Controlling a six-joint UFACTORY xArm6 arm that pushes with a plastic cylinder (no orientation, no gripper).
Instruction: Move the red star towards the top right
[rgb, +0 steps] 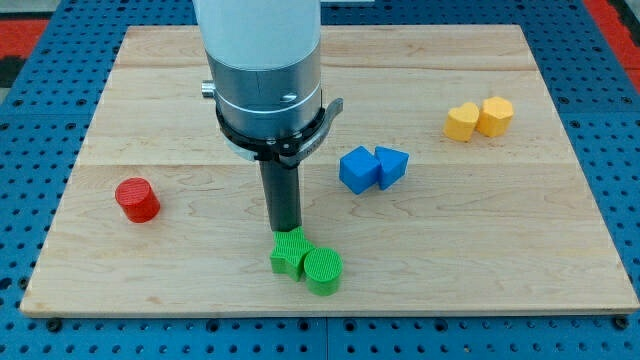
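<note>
No red star shows in the camera view; the only red block is a red cylinder (136, 199) at the view's left. My tip (286, 231) stands near the view's bottom centre, right at the top edge of a green block (290, 252), which touches a green cylinder (323, 271) to its right. The arm's body hides part of the board above the tip.
Two blue blocks (358, 169) (391, 165) sit together right of centre. Two yellow blocks (462, 122) (495, 116) sit together at the upper right. The wooden board (500, 260) lies on a blue perforated base.
</note>
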